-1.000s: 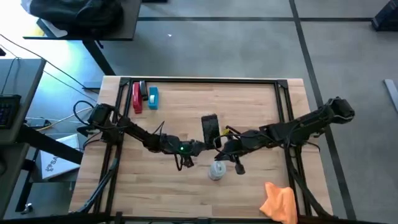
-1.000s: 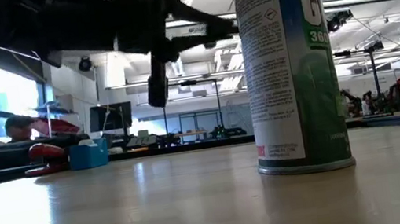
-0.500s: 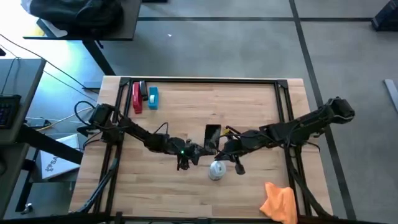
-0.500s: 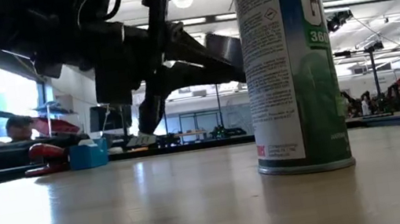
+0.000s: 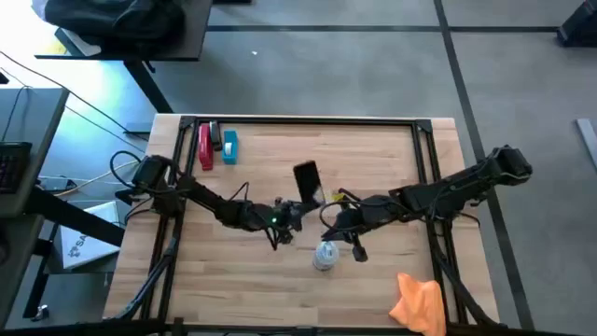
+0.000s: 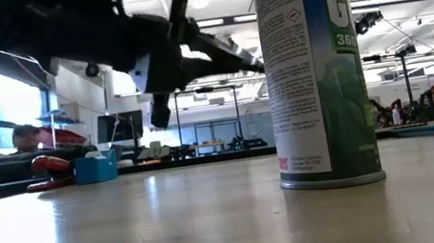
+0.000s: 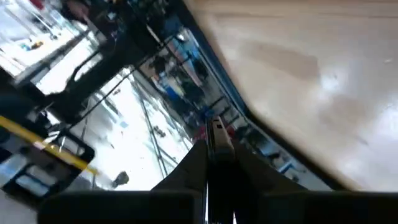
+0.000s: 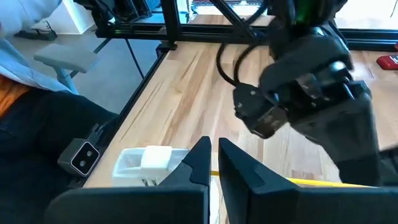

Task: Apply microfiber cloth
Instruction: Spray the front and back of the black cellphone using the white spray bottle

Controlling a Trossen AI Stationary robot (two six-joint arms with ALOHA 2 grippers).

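The bright-orange microfiber cloth [image 5: 419, 301] lies crumpled at the table's near right edge, with no gripper at it. Above the table's middle, my left gripper [image 5: 297, 211] is shut on a black phone [image 5: 306, 181]. Just to its right, my right gripper [image 5: 329, 224] hovers with its fingers shut on nothing; they show close together in the right wrist view [image 8: 214, 160]. A white-topped spray bottle [image 5: 324, 255] stands upright on its base just near of both grippers and fills the low view [image 6: 314, 72]. My left gripper pinches the phone's near end [image 5: 301, 200] between its two fingers, coming level from the table's left. In the left wrist view the phone shows edge-on as a thin strip [image 7: 215, 134] between the fingers. The phone is lifted clear of the table and slants toward the far left.
A red stapler [image 5: 205, 147] and a blue box [image 5: 229, 147] lie at the far left. A yellow cable [image 5: 338, 197] runs by the right gripper. Bare wood [image 5: 373, 159] lies toward the far right.
My left gripper has moved a little toward the far edge and has turned. The phone in it has swung from pointing straight at the far edge to slanting toward the far left. My right arm has kept still.
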